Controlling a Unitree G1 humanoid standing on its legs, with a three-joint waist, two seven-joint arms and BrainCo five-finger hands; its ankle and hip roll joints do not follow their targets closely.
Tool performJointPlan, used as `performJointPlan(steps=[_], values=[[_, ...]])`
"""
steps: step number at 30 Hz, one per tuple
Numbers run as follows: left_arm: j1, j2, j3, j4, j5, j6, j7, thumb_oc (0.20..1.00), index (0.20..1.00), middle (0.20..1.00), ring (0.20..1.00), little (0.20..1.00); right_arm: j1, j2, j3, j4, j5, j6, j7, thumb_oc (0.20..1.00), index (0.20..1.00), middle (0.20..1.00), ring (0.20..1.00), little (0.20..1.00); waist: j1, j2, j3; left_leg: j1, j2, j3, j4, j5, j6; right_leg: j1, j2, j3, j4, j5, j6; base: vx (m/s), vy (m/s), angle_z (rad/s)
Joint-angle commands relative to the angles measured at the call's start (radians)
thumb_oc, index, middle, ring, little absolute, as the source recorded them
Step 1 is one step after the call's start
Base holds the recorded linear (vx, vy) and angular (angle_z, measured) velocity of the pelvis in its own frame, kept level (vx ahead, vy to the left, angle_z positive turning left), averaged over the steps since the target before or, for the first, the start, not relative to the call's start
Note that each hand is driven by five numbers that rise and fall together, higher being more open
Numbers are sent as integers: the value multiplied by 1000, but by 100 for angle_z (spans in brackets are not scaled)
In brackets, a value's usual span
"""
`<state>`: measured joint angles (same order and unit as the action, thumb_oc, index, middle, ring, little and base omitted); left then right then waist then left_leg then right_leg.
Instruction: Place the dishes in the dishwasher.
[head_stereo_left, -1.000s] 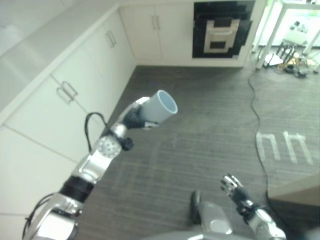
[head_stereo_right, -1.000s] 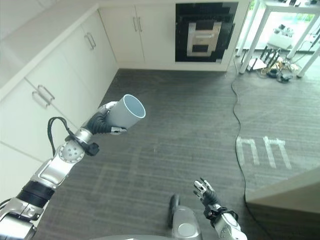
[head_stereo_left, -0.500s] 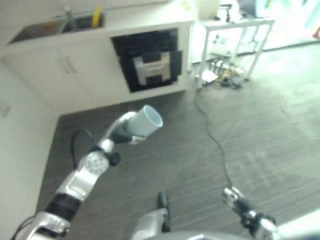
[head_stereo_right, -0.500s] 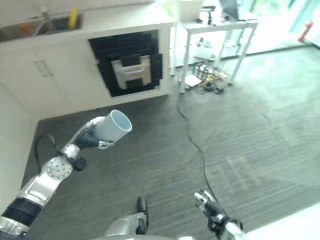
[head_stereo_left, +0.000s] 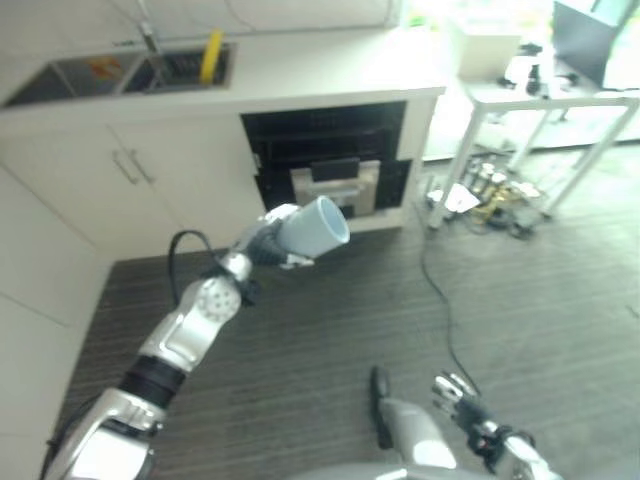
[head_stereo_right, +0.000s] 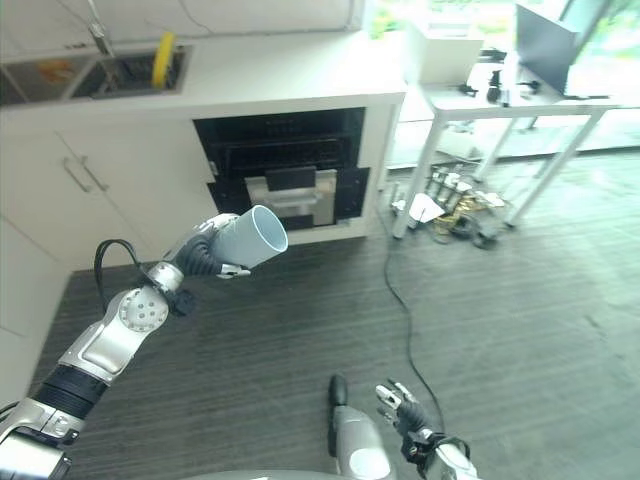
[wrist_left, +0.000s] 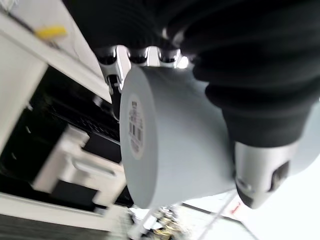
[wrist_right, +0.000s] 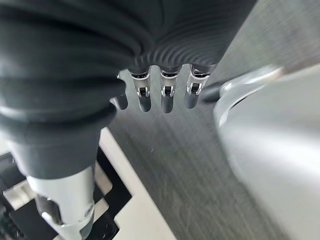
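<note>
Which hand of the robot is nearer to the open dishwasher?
Left. The left hand, holding the cup, is raised just before the dishwasher; the right hand hangs low, well back.

View has swung from the cabinet corner toward the counter | open dishwasher (head_stereo_right: 283, 172) now straight ahead under the worktop, sink (head_stereo_right: 85, 75) and white side table (head_stereo_right: 500, 105) come into sight | left hand (head_stereo_right: 205, 250) has carried the pale grey cup (head_stereo_right: 250, 238) nearer the dishwasher | right hand (head_stereo_right: 405, 415) stays low, fingers relaxed
</note>
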<state>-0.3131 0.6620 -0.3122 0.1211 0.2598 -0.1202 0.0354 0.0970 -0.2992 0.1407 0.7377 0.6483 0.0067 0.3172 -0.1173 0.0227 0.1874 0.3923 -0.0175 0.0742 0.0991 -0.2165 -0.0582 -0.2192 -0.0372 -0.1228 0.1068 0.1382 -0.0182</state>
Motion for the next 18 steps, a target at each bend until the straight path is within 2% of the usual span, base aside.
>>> performJointPlan(steps=[1,5,6,8,9,11,13,14,15,17,18], values=[[-21,19,43,-79,6,-30,48,200,200,200,200,200,-45,1,17,-57,8,-34,13,1000,1000,1000,1000,1000,-11,-4,-39,-253,-13,18,-89,90,91,145,-43,4,17,-145,176,293,-223,25],[5,21,56,-90,-14,-28,69,200,200,200,200,200,-58,-32,24,-58,7,-31,6,1000,1000,1000,1000,1000,-3,-11,-55,-312,-11,36,87,46,75,209,-25,9,9,-198,127,226,-170,-2],[9,21,60,-94,-24,-37,71,200,200,200,200,200,-59,-44,23,-56,8,-35,9,1000,1000,1000,1000,1000,1,-17,-53,-363,-3,49,216,70,61,229,-24,3,7,-215,105,164,-137,-27],[18,22,74,-101,-37,-45,64,200,200,200,200,200,-55,-60,22,-57,-6,-30,13,1000,1000,1000,1000,1000,8,-24,-38,-467,13,52,394,130,42,250,-23,-1,8,-226,75,146,-89,-10],[18,20,77,-100,-39,-46,62,200,200,200,200,200,-52,-63,20,-56,-8,-30,12,1000,1000,1000,1000,1000,7,-24,-36,-491,24,51,412,142,39,254,-20,-4,9,-228,70,121,-15,21],[18,13,79,-101,-42,-50,56,200,200,200,200,200,-49,-69,12,-47,-7,-34,16,1000,1000,1000,1000,1000,4,-20,-29,-491,48,58,364,159,35,266,-16,-2,9,-237,68,164,155,6],[14,12,72,-102,-51,-47,52,200,200,200,200,200,-42,-73,6,-27,-22,-46,23,1000,1000,1000,1000,1000,1,10,-22,-442,112,45,61,236,8,298,-8,1,7,-266,83,348,438,2],[8,10,68,-101,-54,-48,52,200,200,200,200,200,-33,-75,1,-26,-24,-52,25,1000,1000,1000,1000,1000,3,15,-16,-453,139,42,12,287,-14,321,-14,-1,-3,-274,88,289,373,18],[6,10,67,-99,-58,-48,50,200,200,200,200,200,-26,-77,-2,-26,-26,-55,25,1000,1000,1000,1000,1000,6,15,-13,-463,142,31,2,299,-21,335,-20,-2,-7,-278,92,259,337,20],[3,11,69,-105,-64,-39,32,200,200,200,200,200,-17,-77,-6,-25,-25,-54,21,1000,1000,1000,1000,1000,13,17,-19,-451,136,27,-36,270,-16,347,-45,-20,-7,-283,108,242,320,0],[-4,8,67,-111,-59,-32,12,200,200,200,200,200,-14,-71,-8,-26,-16,-53,17,1000,1000,1000,1000,1000,15,22,-28,-422,128,42,-78,257,-11,340,-67,-53,3,-284,124,249,346,-31]])
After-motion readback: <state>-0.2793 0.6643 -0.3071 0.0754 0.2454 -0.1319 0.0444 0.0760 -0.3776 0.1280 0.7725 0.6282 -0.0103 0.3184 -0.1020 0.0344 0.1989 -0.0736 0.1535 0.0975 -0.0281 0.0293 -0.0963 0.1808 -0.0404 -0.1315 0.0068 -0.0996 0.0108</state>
